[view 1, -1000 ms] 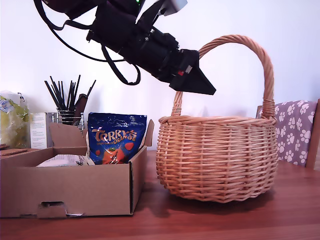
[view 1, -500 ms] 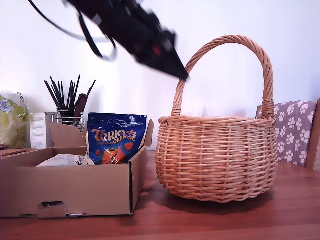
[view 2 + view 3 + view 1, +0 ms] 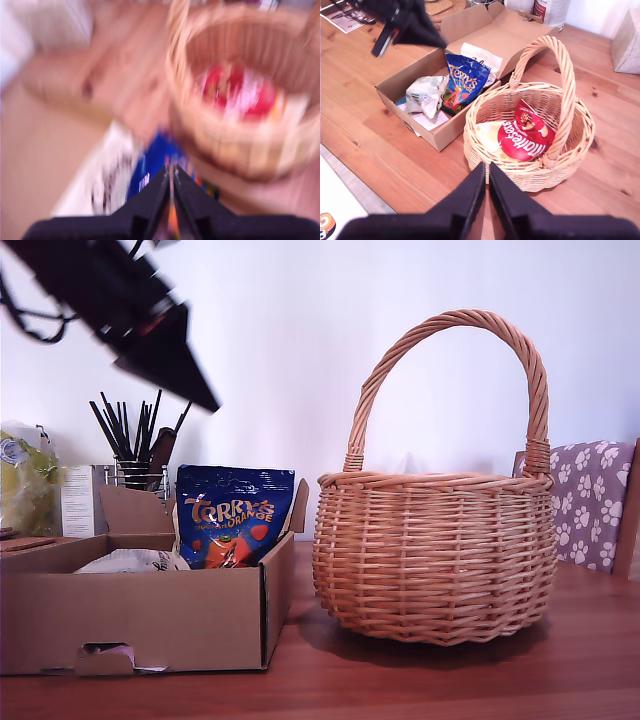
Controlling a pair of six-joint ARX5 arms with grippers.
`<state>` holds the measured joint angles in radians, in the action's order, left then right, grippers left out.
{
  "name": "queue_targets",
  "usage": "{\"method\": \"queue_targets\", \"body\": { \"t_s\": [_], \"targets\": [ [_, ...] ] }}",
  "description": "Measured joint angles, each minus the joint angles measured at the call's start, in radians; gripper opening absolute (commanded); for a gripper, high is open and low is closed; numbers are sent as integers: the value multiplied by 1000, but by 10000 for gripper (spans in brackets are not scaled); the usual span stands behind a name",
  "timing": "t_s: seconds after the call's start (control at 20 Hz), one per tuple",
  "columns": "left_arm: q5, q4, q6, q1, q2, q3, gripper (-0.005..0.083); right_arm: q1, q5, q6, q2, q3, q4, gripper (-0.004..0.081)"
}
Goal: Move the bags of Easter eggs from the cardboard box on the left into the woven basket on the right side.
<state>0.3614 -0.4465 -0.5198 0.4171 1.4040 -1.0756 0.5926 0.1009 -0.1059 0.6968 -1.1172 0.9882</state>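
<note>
My first gripper (image 3: 205,402) hangs shut and empty above the cardboard box (image 3: 150,620) at the exterior view's left. Its blurred wrist view looks along the closed fingers (image 3: 160,195) at the blue Terry's bag (image 3: 150,167) and the woven basket (image 3: 235,145). The Terry's bag (image 3: 233,528) stands upright in the box beside a white bag (image 3: 130,561). The red Maltesers bag (image 3: 527,137) lies inside the basket (image 3: 530,176). My second gripper (image 3: 486,175) is shut on nothing, high above the table, and is out of the exterior view.
Behind the box stand a holder of black sticks (image 3: 135,440), a white carton (image 3: 78,500) and a yellow-green bag (image 3: 25,485). A paw-print cushion (image 3: 590,500) sits at the exterior view's right. The basket's tall handle (image 3: 455,320) arches over it.
My first arm has swung from beside the basket handle toward the exterior view's left and now hangs over the box. The bags, box and basket have not moved.
</note>
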Motion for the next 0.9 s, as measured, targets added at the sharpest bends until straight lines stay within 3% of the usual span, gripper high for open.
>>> {"method": "queue_targets", "body": {
  "t_s": [0.1,0.15,0.25,0.55,0.9],
  "targets": [
    [38,2,-18,-21,-1,0,578,0,0,0,1,0,0,-13],
    [39,3,-31,-28,-1,0,797,0,0,0,1,0,-1,-13],
    [35,26,-94,-34,1,0,767,0,0,0,1,0,-1,-13],
    [35,179,-138,-34,108,-2,767,0,0,0,1,0,-2,-13],
    [61,155,-154,-34,300,-3,763,0,0,0,1,0,-4,-13]
  ]
}}
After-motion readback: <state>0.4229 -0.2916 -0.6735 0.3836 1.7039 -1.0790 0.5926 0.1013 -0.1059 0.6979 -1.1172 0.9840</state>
